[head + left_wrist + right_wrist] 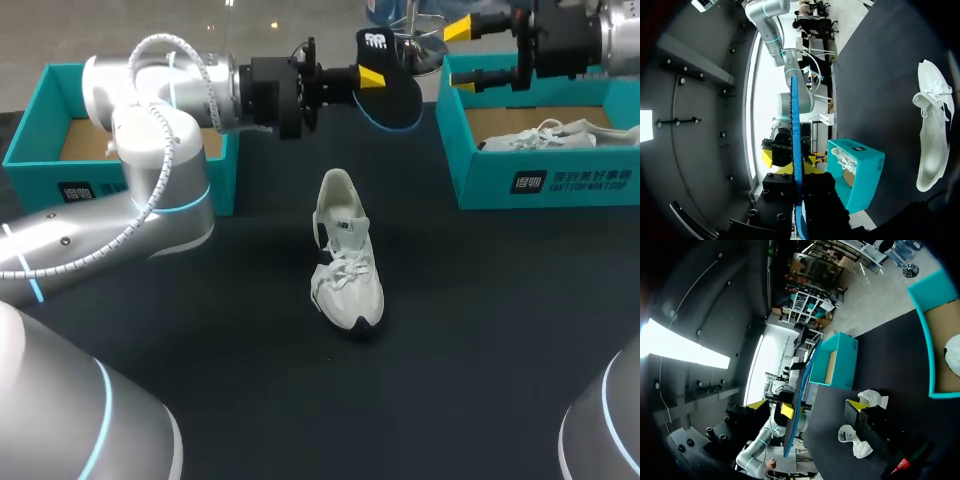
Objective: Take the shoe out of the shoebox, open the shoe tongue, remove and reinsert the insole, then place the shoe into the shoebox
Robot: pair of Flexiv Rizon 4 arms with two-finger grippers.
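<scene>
Held thing: left gripper [371, 76] clamped narrow on a thin black insole with a blue edge [396, 98], carried on edge well above the table; most of the insole juts out ahead of its fingers

Other hand: right gripper [455, 57] spread wide, holding nothing; the insole stands just ahead of its fingertips, touching neither

Task shoe: white lace-up mesh shoe [345, 255] upright on its sole on the black table [480, 330], below the left gripper and well apart from it, toe toward the robot, collar gaping

Boxes: teal cardboard shoebox [530, 185] lies under the right gripper, a second white shoe [550, 133] inside; another teal box [35, 140] sits beside the left arm, behind its gripper
</scene>
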